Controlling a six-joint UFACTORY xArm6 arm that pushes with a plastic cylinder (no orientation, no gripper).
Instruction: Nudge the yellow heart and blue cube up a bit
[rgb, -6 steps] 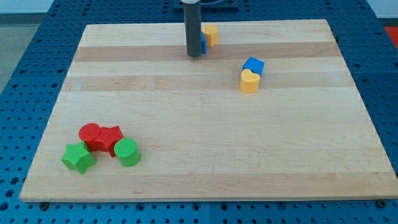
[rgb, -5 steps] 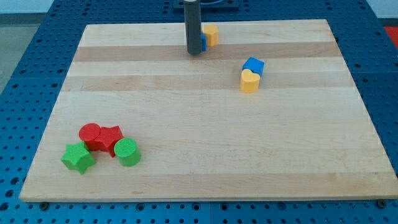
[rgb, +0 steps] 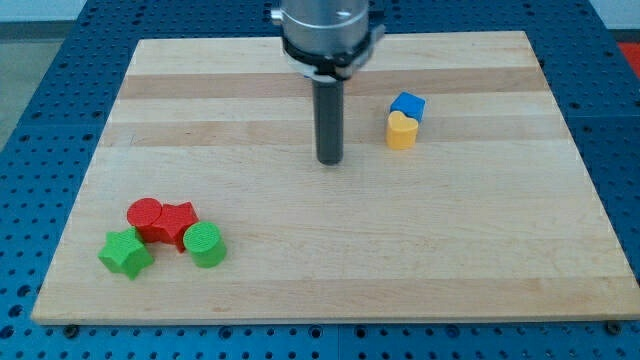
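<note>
The yellow heart (rgb: 401, 131) lies on the wooden board (rgb: 330, 250) right of centre, toward the view's top. The blue cube (rgb: 407, 106) touches it on its upper side. My tip (rgb: 330, 161) rests on the board to the left of the yellow heart and slightly below it, a short gap away and touching no block. The rod rises from there to the arm's head at the view's top.
A red cylinder (rgb: 145, 215) and another red block (rgb: 177, 222) sit at the view's lower left, with a green star (rgb: 125, 253) and a green cylinder (rgb: 204, 244) just below them. The arm hides the blocks near the top edge.
My tip has moved from near the top edge, beside a blue and a yellow block, down and slightly right to a spot left of the yellow heart. No block has moved.
</note>
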